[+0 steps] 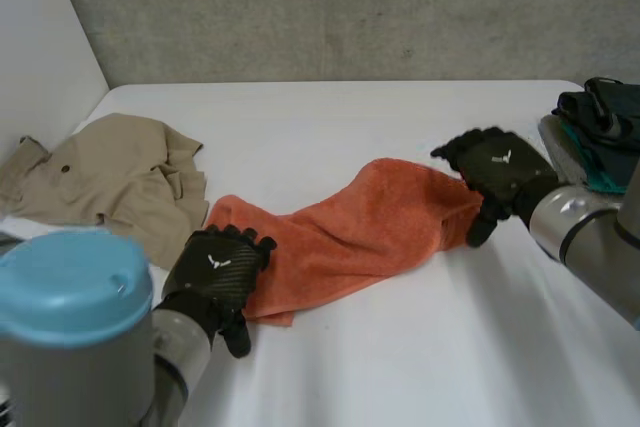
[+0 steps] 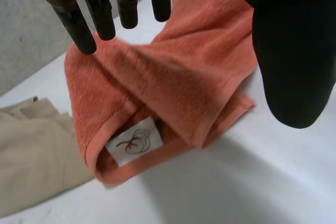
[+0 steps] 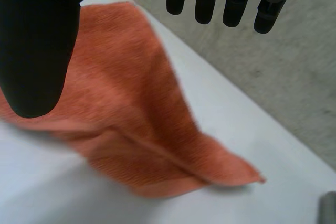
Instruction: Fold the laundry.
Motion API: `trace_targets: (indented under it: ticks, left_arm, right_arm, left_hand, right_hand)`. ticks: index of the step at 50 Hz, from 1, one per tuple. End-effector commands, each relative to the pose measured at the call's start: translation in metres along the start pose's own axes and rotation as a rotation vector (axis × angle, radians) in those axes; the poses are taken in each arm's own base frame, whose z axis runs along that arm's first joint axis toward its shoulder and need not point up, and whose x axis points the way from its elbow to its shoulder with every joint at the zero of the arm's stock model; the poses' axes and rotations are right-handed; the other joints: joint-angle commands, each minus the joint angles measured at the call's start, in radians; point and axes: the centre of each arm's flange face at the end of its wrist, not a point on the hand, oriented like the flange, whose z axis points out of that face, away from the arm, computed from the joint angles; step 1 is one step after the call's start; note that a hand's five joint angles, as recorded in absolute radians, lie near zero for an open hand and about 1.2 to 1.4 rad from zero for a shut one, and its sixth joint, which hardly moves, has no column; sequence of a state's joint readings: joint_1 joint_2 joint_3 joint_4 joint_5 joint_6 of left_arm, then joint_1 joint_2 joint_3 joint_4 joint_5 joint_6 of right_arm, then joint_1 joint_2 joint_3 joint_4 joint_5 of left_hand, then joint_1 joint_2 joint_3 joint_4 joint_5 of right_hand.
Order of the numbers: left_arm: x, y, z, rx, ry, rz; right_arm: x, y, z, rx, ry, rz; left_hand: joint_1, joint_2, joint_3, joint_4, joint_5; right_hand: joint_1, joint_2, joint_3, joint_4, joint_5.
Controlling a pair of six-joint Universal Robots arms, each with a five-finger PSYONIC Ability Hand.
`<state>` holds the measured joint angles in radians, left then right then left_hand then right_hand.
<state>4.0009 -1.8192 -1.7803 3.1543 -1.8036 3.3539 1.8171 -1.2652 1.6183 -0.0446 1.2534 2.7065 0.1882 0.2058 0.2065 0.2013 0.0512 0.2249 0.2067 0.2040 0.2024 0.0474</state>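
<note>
Lying crumpled lengthwise across the white surface [image 1: 420,347], orange towel [image 1: 350,232] runs between both hands. Left hand [image 1: 215,272] sits over one towel end, fingers [image 2: 79,24] straight and spread from the thumb, gripping nothing; can't tell if they touch the cloth. That towel end is folded over with a white label [image 2: 134,141] showing. Right hand [image 1: 497,169] is over the opposite towel end, fingers [image 3: 202,3] straight, thumb apart, holding nothing. Beige garment [image 1: 110,182] lies just beside the towel's left-hand end; dark folded stack [image 1: 600,122] is beyond the towel's other end.
</note>
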Motion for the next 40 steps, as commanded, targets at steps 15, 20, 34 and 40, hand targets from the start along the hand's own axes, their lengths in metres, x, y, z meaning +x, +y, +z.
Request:
trace_targets:
  ticks: [15, 20, 34, 40]
  left_arm:
    - [-0.001, 0.009, 0.068, -0.035, 0.008, -0.045]
    - [-0.011, 0.002, 0.075, -0.013, -0.037, -0.061]
    - [-0.044, -0.056, 0.025, 0.110, -0.071, -0.096]
    - [-0.050, -0.071, 0.004, 0.130, -0.057, -0.091]
  right_arm:
    - [0.018, 0.040, -0.002, -0.072, 0.011, 0.087]
    - [0.017, 0.044, 0.005, -0.073, -0.015, 0.084]
    - [0.041, 0.056, 0.067, -0.060, -0.031, 0.000]
    - [0.047, 0.063, 0.092, -0.034, -0.028, -0.058]
  left_hand:
    - [0.283, 0.265, 0.265, 0.270, 0.246]
    - [0.978, 0.961, 0.960, 0.965, 0.941]
    - [1.208, 1.190, 1.190, 1.195, 1.171]
    - [1.208, 1.190, 1.190, 1.195, 1.171]
  right_hand:
    - [0.023, 0.041, 0.044, 0.046, 0.026]
    - [0.061, 0.079, 0.082, 0.084, 0.064]
    - [0.143, 0.162, 0.164, 0.166, 0.146]
    - [0.193, 0.212, 0.214, 0.216, 0.196]
